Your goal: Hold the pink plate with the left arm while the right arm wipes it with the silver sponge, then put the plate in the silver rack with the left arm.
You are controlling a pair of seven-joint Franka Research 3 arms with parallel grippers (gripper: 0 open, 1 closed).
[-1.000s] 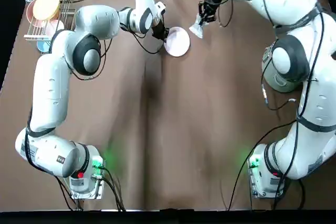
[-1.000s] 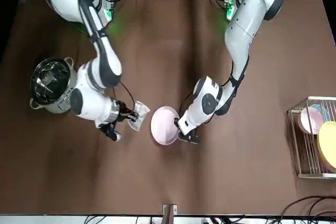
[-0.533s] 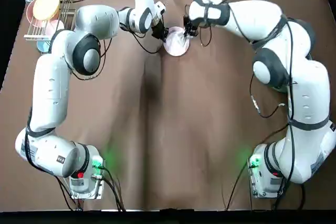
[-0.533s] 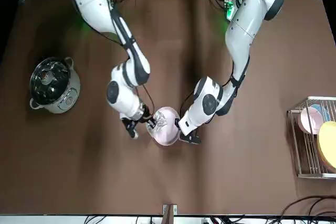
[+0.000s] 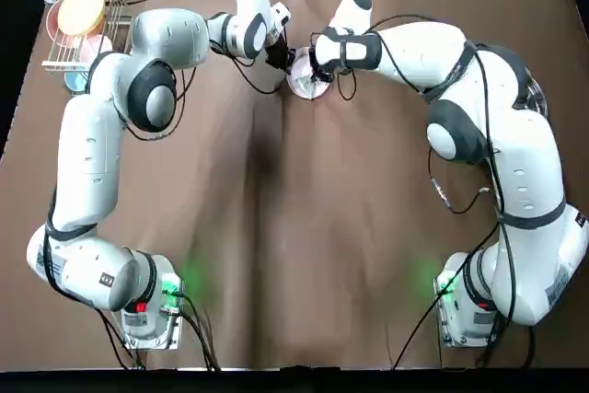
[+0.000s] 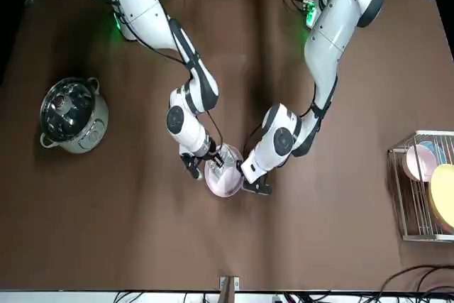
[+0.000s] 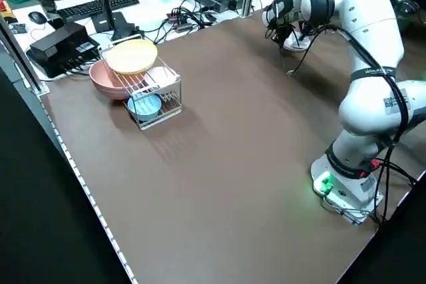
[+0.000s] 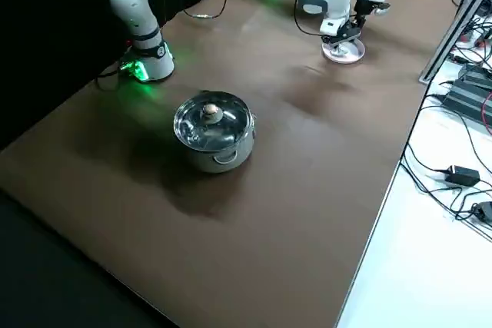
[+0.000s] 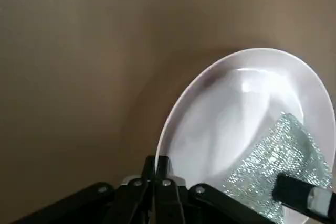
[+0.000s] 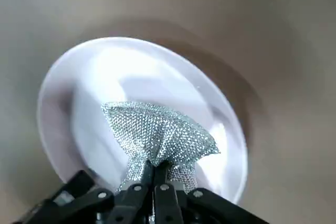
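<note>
The pink plate [image 5: 309, 86] [image 6: 225, 181] lies low at the table's far middle, pale and round. My left gripper [image 5: 287, 60] [image 9: 161, 167] is shut on its rim, on the side toward the rack. My right gripper [image 5: 314, 65] [image 10: 157, 174] hangs over the plate, shut on the silver sponge [image 10: 157, 129] [image 9: 273, 171]. The crinkled pad rests against the plate's face [image 10: 100, 82]. The silver rack [image 5: 81, 36] [image 6: 415, 189] stands at the far left corner on the left arm's side.
The rack holds a yellow-orange plate [image 5: 81, 6], a salmon dish [image 7: 106, 79] and a blue dish [image 7: 144, 106]. A steel pot with a glass lid [image 6: 71, 113] [image 8: 214, 130] stands on the right arm's side. Cables and a table edge run behind the plate.
My right arm swung in from the side with the sponge and brought it down onto the plate. The left gripper and the plate have stayed put.
</note>
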